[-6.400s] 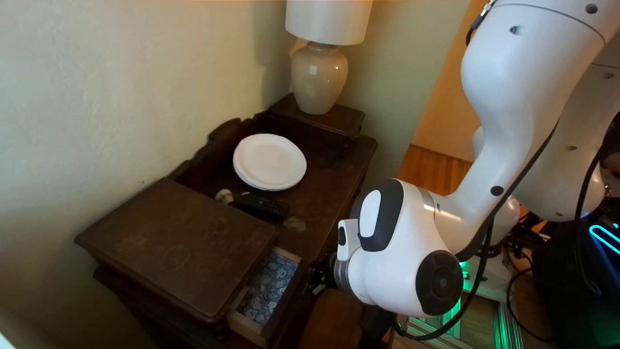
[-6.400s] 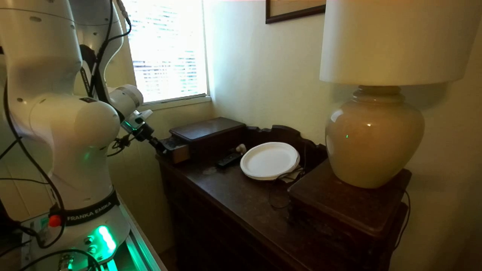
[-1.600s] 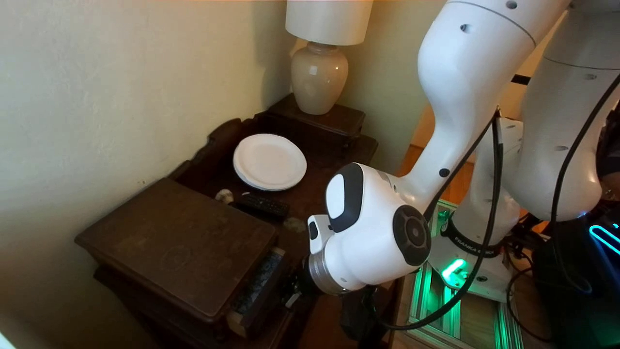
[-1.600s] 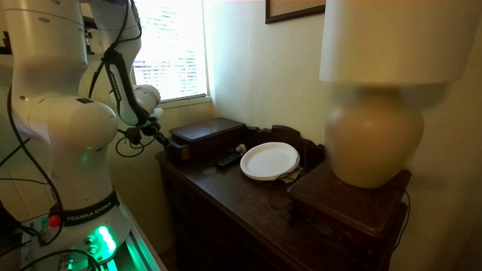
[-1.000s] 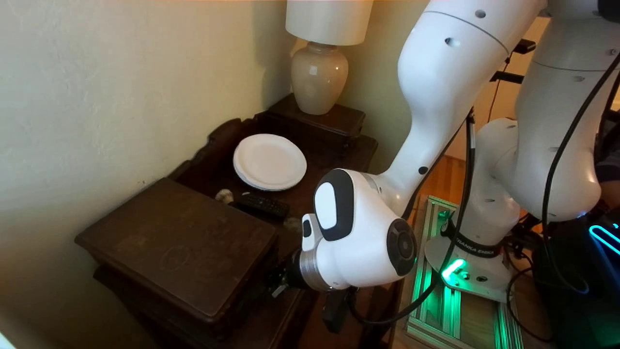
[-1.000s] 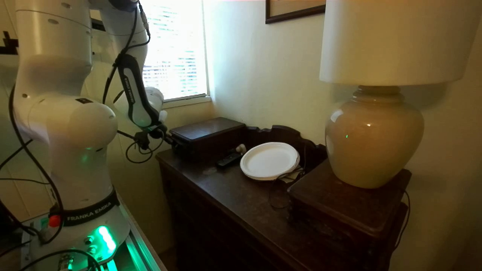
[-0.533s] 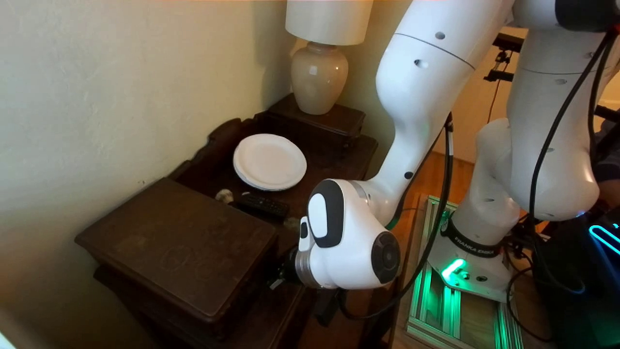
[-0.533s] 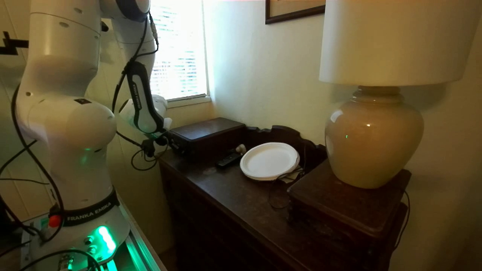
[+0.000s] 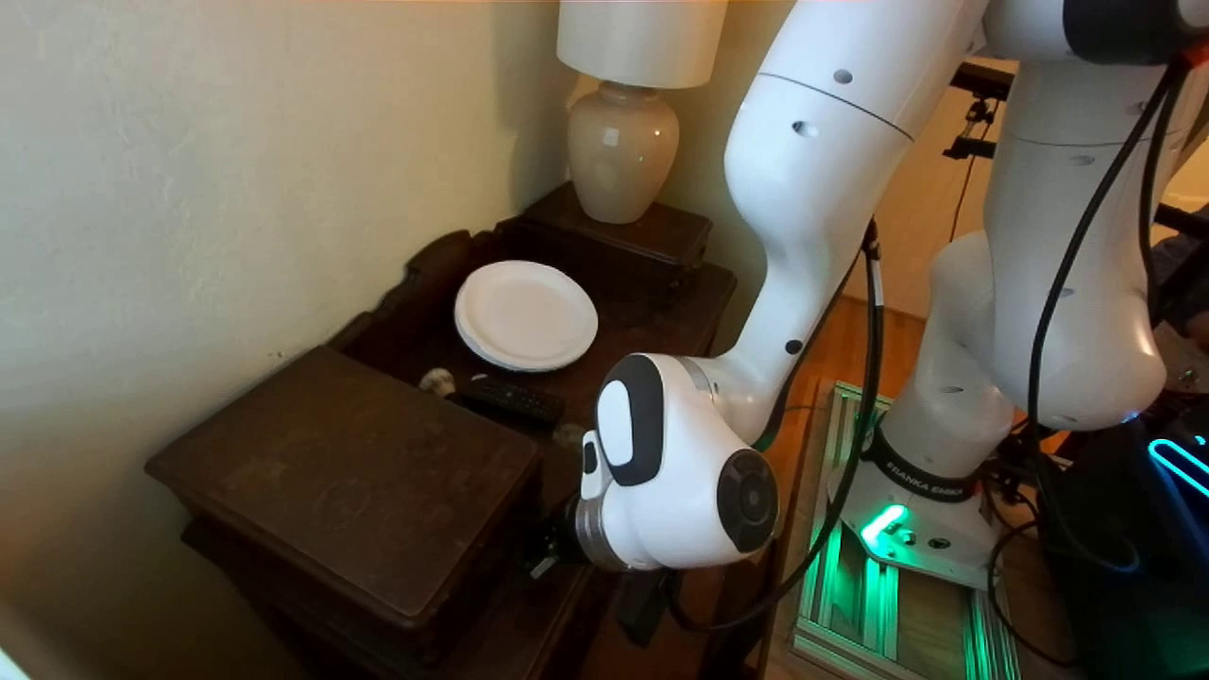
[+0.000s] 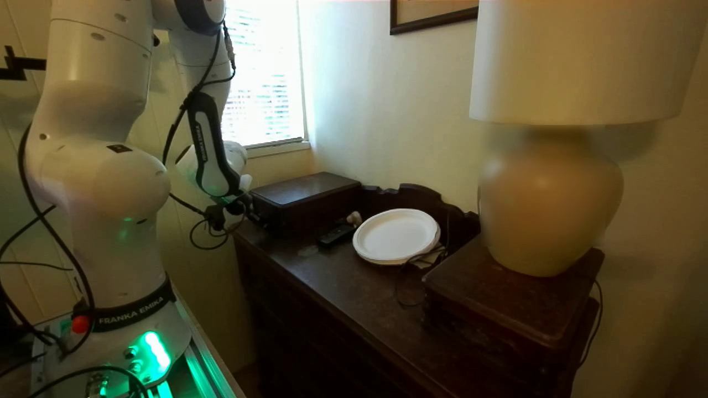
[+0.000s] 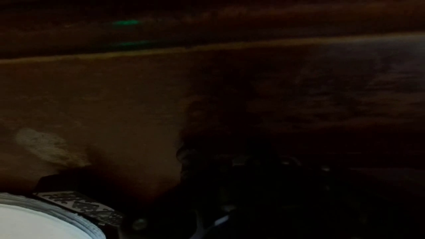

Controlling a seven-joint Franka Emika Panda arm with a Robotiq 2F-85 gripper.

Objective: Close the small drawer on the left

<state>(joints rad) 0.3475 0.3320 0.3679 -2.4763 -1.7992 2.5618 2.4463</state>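
The small drawer no longer shows its speckled inside; it sits within the raised dark wooden box (image 9: pixel 349 477), also in an exterior view (image 10: pixel 304 188). Its front is too dark to make out clearly. My gripper (image 9: pixel 540 559) is low at the box's front face, as an exterior view (image 10: pixel 255 216) also shows. It is at or very near the drawer front; I cannot tell whether it touches. In the wrist view the gripper (image 11: pixel 232 166) is a near-black shape against dark wood, so its fingers cannot be made out. No held thing is visible.
White plates (image 9: pixel 526 316) lie on the dark tabletop (image 10: pixel 332 287) beside a black remote (image 9: pixel 515 400) and a small pale object (image 9: pixel 437 382). A lamp (image 9: pixel 623 151) stands on a second raised box (image 10: pixel 520 293). A wall is behind the dresser.
The drawer stuck out earlier, lining visible; it has slid into the box as my gripper moved against it toward the box. In the last half second the arm has barely moved.
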